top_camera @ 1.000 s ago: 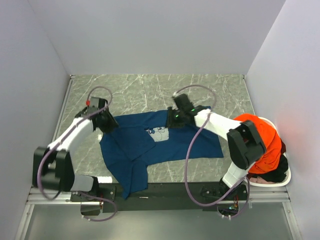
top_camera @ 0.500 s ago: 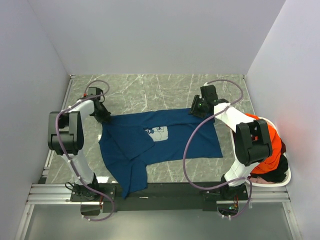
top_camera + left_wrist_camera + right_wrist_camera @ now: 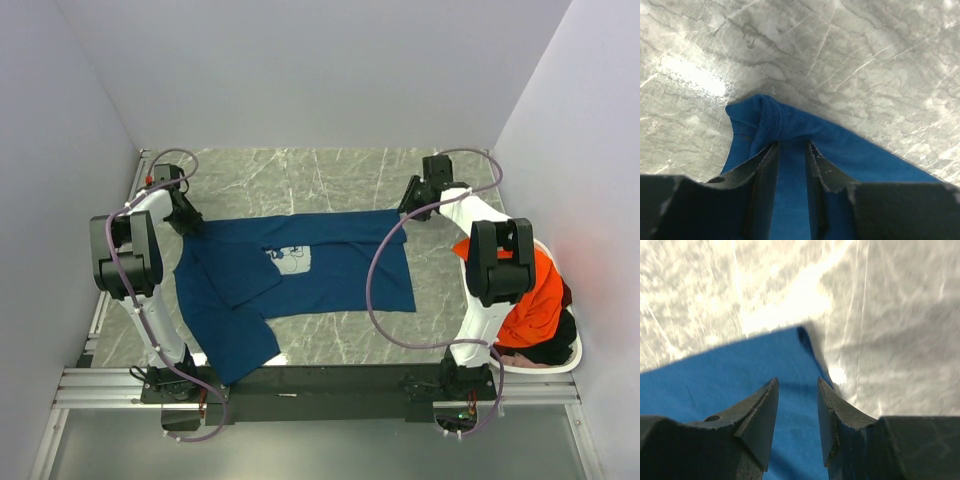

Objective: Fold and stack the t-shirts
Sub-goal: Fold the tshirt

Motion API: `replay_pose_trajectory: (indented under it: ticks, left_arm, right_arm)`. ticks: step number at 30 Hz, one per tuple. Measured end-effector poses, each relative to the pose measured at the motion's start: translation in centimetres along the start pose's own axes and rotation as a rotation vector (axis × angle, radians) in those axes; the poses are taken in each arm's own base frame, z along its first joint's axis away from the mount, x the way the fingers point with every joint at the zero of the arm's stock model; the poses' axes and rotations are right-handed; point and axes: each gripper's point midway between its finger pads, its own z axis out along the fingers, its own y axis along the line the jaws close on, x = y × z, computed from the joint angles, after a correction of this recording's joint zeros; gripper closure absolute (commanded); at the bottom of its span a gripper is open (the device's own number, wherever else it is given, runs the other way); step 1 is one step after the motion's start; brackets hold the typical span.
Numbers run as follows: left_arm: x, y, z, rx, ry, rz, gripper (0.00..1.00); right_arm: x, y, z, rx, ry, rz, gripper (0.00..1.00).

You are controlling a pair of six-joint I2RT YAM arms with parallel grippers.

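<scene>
The navy t-shirt [image 3: 330,275] lies spread on the marble table, pale print [image 3: 290,260] facing up, and one part hangs toward the near edge at the lower left. My left gripper [image 3: 186,222] sits on its far left corner. In the left wrist view my left gripper [image 3: 791,145] has its jaws partly apart, with cloth in the gap and a bunched fold [image 3: 767,112] at the tips. My right gripper [image 3: 408,207] is over the far right corner. There my right gripper [image 3: 797,381] stands open above flat blue cloth [image 3: 715,375]. The orange t-shirt [image 3: 530,295] lies in the basket.
A white basket [image 3: 572,352] stands at the right edge of the table and holds dark cloth under the orange shirt. Grey walls close in the table on the left, back and right. Bare marble [image 3: 300,180] lies beyond the shirt. A black rail [image 3: 320,385] runs along the near edge.
Both grippers have moved outward and away from the bases, to the shirt's far corners. The navy shirt has slid left and its far edge is now pulled straight.
</scene>
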Motion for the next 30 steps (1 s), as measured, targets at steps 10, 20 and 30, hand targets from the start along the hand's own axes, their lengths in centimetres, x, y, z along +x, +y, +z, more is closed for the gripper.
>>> replay_pose_trajectory:
  ticks: [10,20,30]
  left_arm:
    - [-0.2,0.1,0.1,-0.006,-0.016,0.036,0.62]
    - [-0.6,0.3,0.2,-0.021,-0.027,0.054,0.62]
    - [-1.1,0.6,0.4,-0.035,-0.039,0.049,0.63]
  right_arm:
    - [-1.5,-0.2,3.1,-0.038,0.049,-0.015,0.54]
    - [0.0,0.7,4.9,-0.113,0.149,-0.032,0.55]
    - [0.1,0.9,5.6,-0.151,0.179,0.000,0.98]
